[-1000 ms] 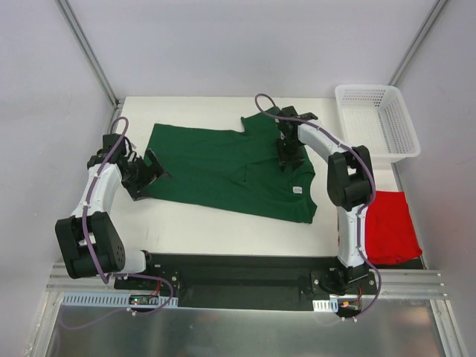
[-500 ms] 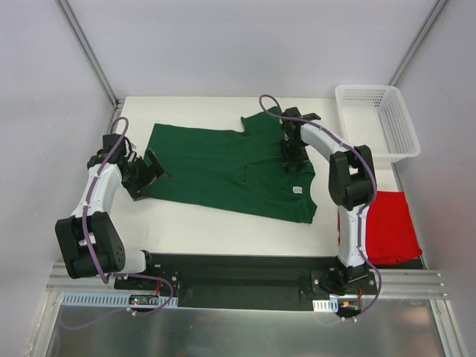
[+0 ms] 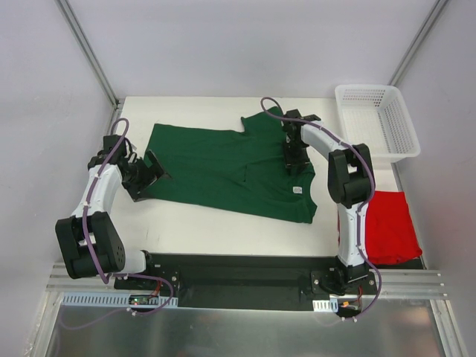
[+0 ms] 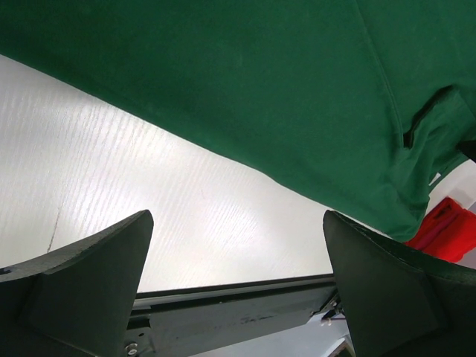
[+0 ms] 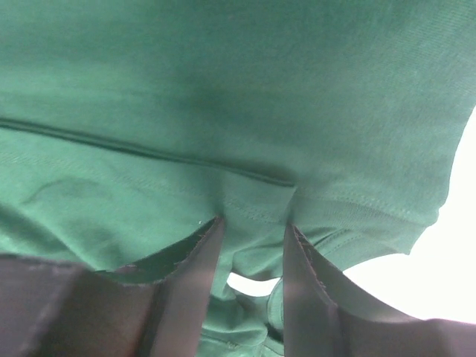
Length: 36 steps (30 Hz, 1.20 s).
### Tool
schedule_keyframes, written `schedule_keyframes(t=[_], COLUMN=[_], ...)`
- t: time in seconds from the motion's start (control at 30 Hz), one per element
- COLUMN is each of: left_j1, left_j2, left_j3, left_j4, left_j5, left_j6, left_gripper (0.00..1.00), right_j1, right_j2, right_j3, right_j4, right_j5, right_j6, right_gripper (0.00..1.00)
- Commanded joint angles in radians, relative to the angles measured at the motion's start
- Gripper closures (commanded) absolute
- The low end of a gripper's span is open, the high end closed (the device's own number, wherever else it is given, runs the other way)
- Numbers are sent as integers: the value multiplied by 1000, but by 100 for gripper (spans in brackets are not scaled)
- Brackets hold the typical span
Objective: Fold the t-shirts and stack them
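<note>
Green t-shirt: lies spread across the middle of the desk, neck end toward the right arm, hem toward the left; near side already folded in, with some rumpling around the far sleeve.

Red t-shirt: rests at the right near side of the desk, partly hidden behind the right arm; reads as a compact folded slab, so probably finished and waiting as the base of the stack.

White basket: stands at the far right corner, well apart from the green cloth.

Left gripper: hovers at the hem edge; jaws spread wide, with only bare desk between them in the wrist view and the green edge just beyond; grips nothing.

Right gripper: bears down on the shirt near the far shoulder; jaws drawn close together with a pucker of green fabric gathered between them beside a seam; looks like a pinch on the cloth.

Progress, as a judgement: about halfway, with one shirt apparently folded and one partly folded; leaves the rest of the green shirt's folding to do, then setting it onto the red one; needs a matching hold at the hem before any lift.
</note>
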Motion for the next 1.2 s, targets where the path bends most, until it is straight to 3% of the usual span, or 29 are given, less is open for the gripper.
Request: schedule_keyframes(t=[0.0,0.23,0.67,1.1,1.13,1.17], left_j1=[3,3,1,-2,0,0], left_j2=[-33,-26,-11,-26,-25,-26], left_j3=[-18,-9,-6,-15,-15,-17], left_j4=[-1,-1,-1,-3,-3,-3], left_j5=[25,28,37,54,54,52], left_j6=[-4,-6,-4,-1,0,0], left_gripper=[1,1,1,1,1,1], right_j1=[-16,-16,-16,-19,-19,-20], right_j2=[10,-5,-64,50,69,86], right_j3=[20,31,166,364,376,394], right_j4=[-31,-33,-100,-153,-163,-178], right_j5=[3,-4,39,93,88,87], right_j6=[14,14,17,-15,-16,-15], right_gripper=[65,99,98,99,97,89])
